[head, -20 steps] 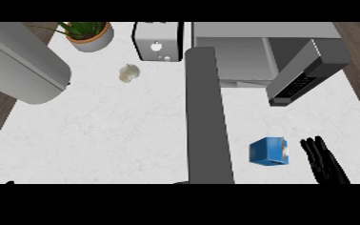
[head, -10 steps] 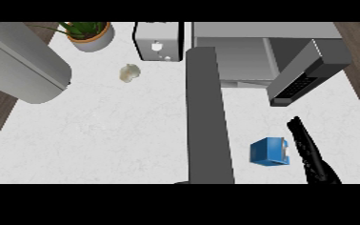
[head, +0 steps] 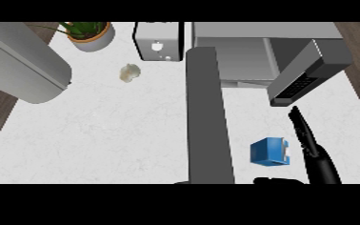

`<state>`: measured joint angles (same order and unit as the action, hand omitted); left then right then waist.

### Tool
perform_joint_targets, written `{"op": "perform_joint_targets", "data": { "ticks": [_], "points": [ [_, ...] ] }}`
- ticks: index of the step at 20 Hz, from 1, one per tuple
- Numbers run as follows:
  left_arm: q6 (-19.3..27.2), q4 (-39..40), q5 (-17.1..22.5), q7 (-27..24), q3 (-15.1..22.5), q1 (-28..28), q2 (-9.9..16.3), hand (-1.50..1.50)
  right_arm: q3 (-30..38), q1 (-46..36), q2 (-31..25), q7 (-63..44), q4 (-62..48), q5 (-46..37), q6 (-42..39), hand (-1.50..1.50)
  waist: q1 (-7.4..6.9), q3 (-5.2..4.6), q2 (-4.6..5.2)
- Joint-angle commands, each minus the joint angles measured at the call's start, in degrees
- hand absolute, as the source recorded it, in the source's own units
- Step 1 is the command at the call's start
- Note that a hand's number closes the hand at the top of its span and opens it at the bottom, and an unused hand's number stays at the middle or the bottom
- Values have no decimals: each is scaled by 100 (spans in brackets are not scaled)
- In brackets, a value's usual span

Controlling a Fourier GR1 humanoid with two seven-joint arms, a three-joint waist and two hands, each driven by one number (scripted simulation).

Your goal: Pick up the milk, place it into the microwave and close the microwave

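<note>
Head view: right hand [head: 313, 145] with fingers straight beside the blue milk carton [head: 271, 151] on the table [head: 105, 133]; grasp not yet made, and it must curl round before the open microwave [head: 246, 52].

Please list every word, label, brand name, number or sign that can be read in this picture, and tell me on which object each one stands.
No text can be read.
The microwave has a control panel on its open door: the marks are too small to read.
The blue milk carton shows a white patch, no legible print.
The toaster has a pale mark on its top, not readable.
</note>
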<state>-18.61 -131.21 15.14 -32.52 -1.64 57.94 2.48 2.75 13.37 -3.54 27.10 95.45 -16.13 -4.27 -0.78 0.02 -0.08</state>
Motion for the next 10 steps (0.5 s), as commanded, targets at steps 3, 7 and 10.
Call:
{"op": "perform_joint_targets", "data": {
  "ticks": [3, 7, 10],
  "points": [
    [-28, 139, -252, 48, 71, -213, -212, -150, 193, -300, -192, 793, -1088, 198, -254, -150, 33, 1, 5],
    [-380, -64, 305, 49, -378, 121, -65, -150, 18, -221, -202, 863, -1391, -16, -295, -150, 26, 1, 3],
    [-453, 276, -43, -344, -263, 171, -240, -150, 33, -681, -95, 1045, -2051, -206, -12, -150, -6, 1, 1]
  ]
}}
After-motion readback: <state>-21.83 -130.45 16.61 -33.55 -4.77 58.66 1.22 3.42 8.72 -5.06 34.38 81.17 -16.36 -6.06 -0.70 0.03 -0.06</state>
